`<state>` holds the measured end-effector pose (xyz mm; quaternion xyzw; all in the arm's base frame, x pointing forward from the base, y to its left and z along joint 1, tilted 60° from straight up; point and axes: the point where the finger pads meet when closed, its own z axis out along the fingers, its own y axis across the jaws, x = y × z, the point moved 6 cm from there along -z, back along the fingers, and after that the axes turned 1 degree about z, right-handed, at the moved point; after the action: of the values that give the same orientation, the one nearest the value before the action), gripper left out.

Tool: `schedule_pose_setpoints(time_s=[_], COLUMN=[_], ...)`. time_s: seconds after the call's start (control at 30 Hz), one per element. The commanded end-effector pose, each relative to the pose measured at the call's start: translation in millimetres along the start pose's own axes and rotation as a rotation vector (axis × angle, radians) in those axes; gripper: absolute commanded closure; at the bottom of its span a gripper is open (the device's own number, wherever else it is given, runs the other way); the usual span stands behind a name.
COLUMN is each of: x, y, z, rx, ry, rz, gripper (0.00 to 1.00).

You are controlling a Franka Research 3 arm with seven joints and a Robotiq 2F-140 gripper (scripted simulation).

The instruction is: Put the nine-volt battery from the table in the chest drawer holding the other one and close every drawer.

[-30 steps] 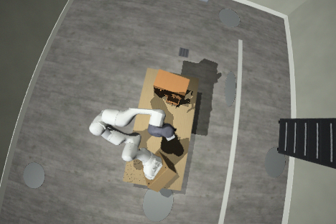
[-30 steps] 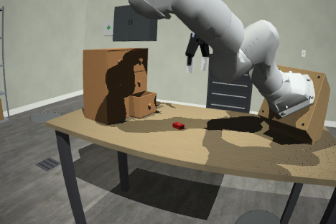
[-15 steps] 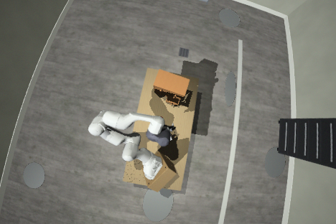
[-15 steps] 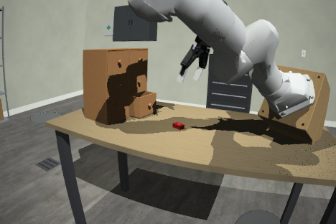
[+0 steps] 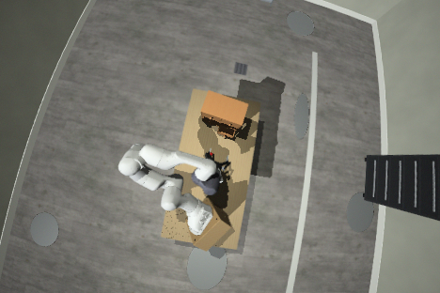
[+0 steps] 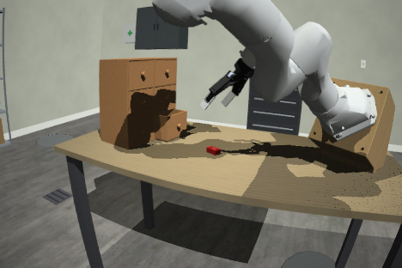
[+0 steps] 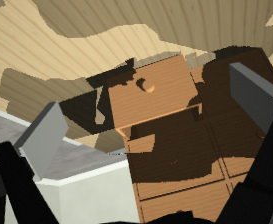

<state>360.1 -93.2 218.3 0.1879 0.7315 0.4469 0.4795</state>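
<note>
The small orange-brown chest stands upright at the table's far end. Its lower drawer, on the right in the exterior view, is pulled partly out. Its inside is in shadow, and no battery shows in it. The other drawers whose fronts show look pushed in. The red nine-volt battery lies on the table in front of the chest, outside the wrist view. My gripper is open and empty, tilted toward the chest, well above the table.
The wooden table carries the chest and the arm's slanted wooden base block. The arm reaches over the table between them. Dark shadows lie over the chest's front and the table. A dark cabinet stands behind the table.
</note>
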Motion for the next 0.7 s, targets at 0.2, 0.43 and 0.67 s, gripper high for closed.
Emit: schedule_pose_setpoints(time_s=[0.2, 0.43, 0.67], x=[-4.5, -4.3, -4.3], y=[-4.2, -4.3, -4.3], z=[15.1, 16.1, 16.1], rx=[0.001, 0.0, 0.0], ry=[-0.117, -0.123, -0.123], rz=[-0.106, -0.106, -0.106], gripper=[0.0, 1.0, 1.0])
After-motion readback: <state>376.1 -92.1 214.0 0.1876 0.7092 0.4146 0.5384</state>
